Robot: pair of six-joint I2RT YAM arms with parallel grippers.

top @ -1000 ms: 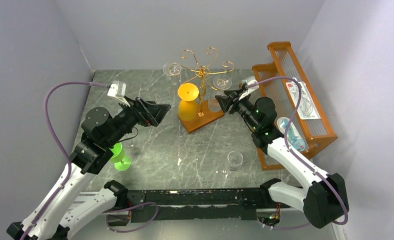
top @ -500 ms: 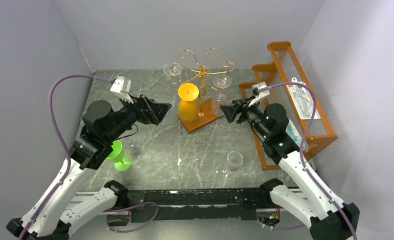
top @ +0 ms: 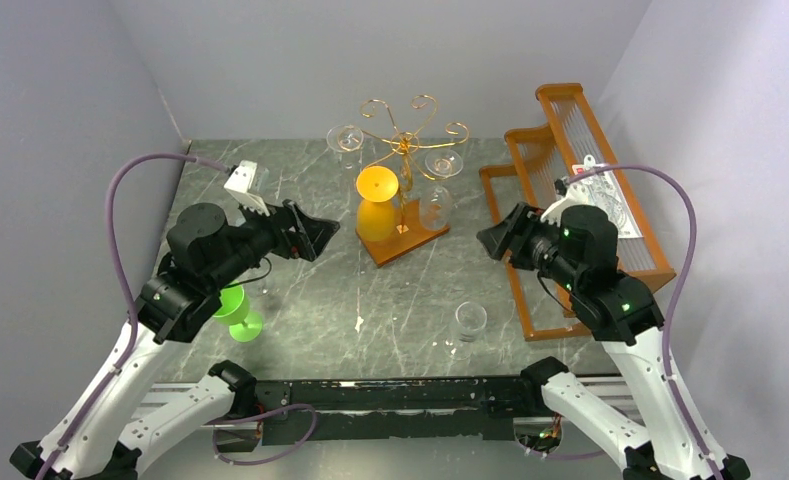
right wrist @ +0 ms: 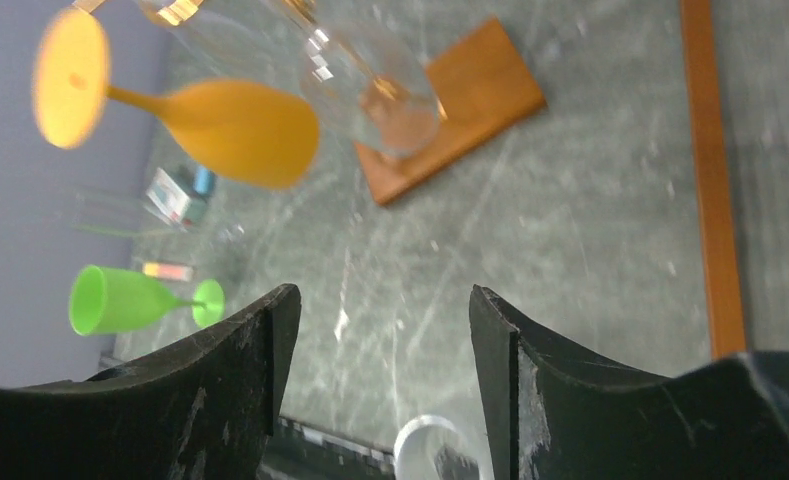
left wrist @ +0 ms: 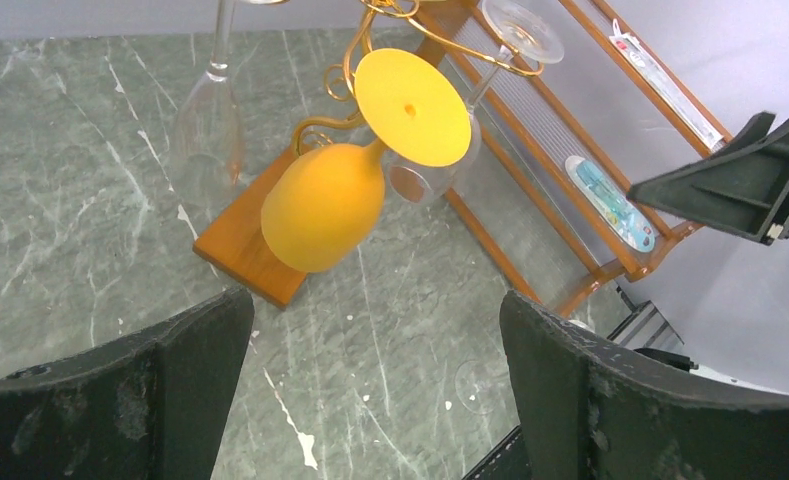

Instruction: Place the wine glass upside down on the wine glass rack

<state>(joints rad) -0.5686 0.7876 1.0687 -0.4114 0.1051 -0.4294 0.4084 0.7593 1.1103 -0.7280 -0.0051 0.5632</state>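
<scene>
The gold wire rack (top: pixel 402 140) stands on its brown wooden base (top: pixel 418 240) at the back middle. An orange wine glass (top: pixel 377 212) hangs upside down on it, as do a clear glass on the right (top: pixel 436 200) and another at the back left (top: pixel 346 138). A green wine glass (top: pixel 238 308) stands upright near the left arm. My left gripper (top: pixel 315 232) is open and empty, left of the rack. My right gripper (top: pixel 492 240) is open and empty, right of the rack. The left wrist view shows the orange glass (left wrist: pixel 335 200) and the right-hand clear glass (left wrist: pixel 425 172).
An orange slatted shelf (top: pixel 580 200) with packets stands along the right side. A clear tumbler (top: pixel 469 320) stands on the table in front, also low in the right wrist view (right wrist: pixel 430 450). The green glass (right wrist: pixel 120 298) shows at that view's left.
My right gripper has drawn back to the right, away from the rack, and the clear glass stays hanging there. My left gripper has barely moved.
</scene>
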